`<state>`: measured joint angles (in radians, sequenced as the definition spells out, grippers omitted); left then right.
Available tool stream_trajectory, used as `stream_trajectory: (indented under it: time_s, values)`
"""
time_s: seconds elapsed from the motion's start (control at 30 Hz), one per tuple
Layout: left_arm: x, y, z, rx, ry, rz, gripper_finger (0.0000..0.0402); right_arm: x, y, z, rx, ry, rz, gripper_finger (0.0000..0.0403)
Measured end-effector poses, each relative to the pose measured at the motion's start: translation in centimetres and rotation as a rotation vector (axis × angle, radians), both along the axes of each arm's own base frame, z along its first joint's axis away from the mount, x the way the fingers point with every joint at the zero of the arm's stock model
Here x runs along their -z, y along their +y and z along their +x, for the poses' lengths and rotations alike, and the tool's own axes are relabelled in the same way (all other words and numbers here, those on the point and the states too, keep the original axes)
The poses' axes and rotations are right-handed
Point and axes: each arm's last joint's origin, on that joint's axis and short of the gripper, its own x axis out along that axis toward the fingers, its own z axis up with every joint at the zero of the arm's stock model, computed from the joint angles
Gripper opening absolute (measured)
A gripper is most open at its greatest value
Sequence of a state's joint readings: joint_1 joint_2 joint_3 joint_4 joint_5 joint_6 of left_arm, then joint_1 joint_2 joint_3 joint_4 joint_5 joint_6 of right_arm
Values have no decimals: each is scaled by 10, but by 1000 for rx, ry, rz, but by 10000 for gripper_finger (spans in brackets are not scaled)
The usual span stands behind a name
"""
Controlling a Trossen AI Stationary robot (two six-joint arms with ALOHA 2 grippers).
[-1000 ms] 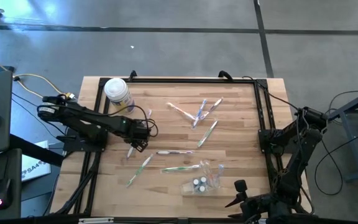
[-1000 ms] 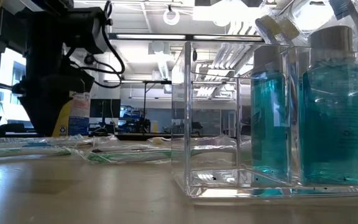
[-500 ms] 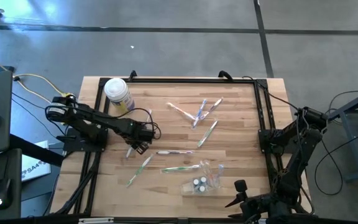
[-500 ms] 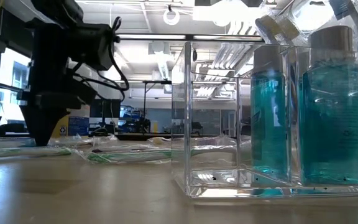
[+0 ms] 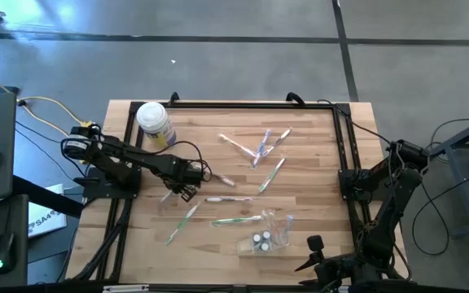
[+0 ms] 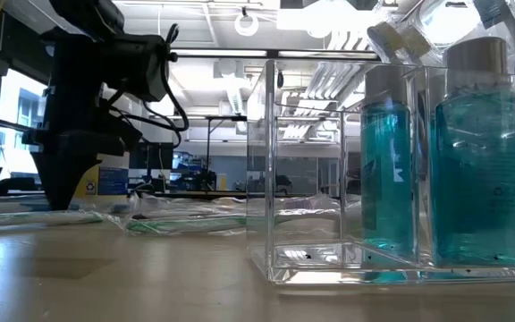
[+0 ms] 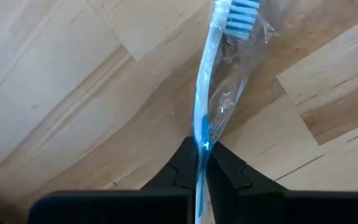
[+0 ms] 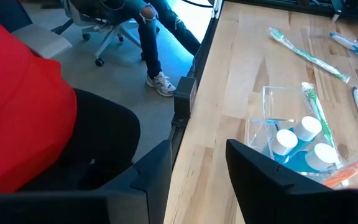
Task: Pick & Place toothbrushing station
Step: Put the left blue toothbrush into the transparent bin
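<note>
A white-and-blue toothbrush (image 7: pixel 211 74) in a clear wrapper lies on the wooden table, left of centre. My left gripper (image 5: pixel 187 189) (image 7: pixel 199 163) stands over it, pointing down, shut on its handle; the low view also shows the gripper (image 6: pixel 61 201) down at the tabletop. The clear holder (image 5: pixel 265 234) (image 6: pixel 392 170) stands near the front edge and has small white-capped bottles of blue liquid and some toothbrushes in it. Several more wrapped toothbrushes (image 5: pixel 236 220) (image 5: pixel 271 175) (image 5: pixel 259 146) lie flat about the middle. My right gripper (image 8: pixel 197 168) waits open at the front right, off the holder's corner. My left gripper pinches the toothbrush's handle (image 7: pixel 201 134) between its two fingers, well back from the bristle end. The fingers come from above, pointing down, one on each side of the slim handle. The toothbrush lies flat on the table inside its wrapper.
A white-lidded jar (image 5: pixel 154 122) with a yellow label stands at the far left corner. A black frame (image 5: pixel 243 104) runs around the table's edges. In the right wrist view a person in red (image 8: pixel 17 93) sits beside the table, and another person's legs (image 8: pixel 151 43) show by a chair.
My left gripper has come down to the tabletop over the toothbrush and shifted slightly toward the table's front. The right arm has kept still.
</note>
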<state>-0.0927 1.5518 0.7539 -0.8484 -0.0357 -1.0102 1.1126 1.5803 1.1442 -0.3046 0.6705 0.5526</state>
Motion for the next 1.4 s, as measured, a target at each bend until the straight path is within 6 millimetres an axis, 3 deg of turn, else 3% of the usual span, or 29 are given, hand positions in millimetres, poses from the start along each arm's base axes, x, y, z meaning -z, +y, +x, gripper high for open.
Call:
stream_trajectory:
  time_s: [0.17, 0.37, 0.5, 0.63, 0.77, 0.87, 1.1, 1.27, 1.4]
  values:
    - [-21, -11, -2, 15, 29, 3, 9, 0, 0, 0, 0, 0, 0, 146]
    - [-76, -35, 5, 77, -73, 125, 9, 0, 0, 0, 1, -1, 0, 146]
    - [-122, -55, 10, 150, -261, 239, 9, 0, 0, 0, 2, -2, 1, 146]
    - [-166, -89, 18, 248, -615, 346, 9, 0, 0, 0, 4, -2, 5, 146]
    - [-186, -130, 17, 404, -915, 440, 9, 0, 0, 0, 2, -4, 1, 146]
    - [-185, -153, 19, 427, -1107, 469, 9, 0, 0, 0, 2, -9, -7, 146]
    - [-150, -187, 41, 501, -1501, 463, 9, -1, 0, 0, -5, -15, -22, 146]
    - [-121, -196, 61, 547, -1639, 508, 9, -1, 0, 0, -18, -21, -42, 146]
    - [-101, -189, 83, 640, -1675, 518, 9, -1, 0, 0, -34, -30, -63, 146]
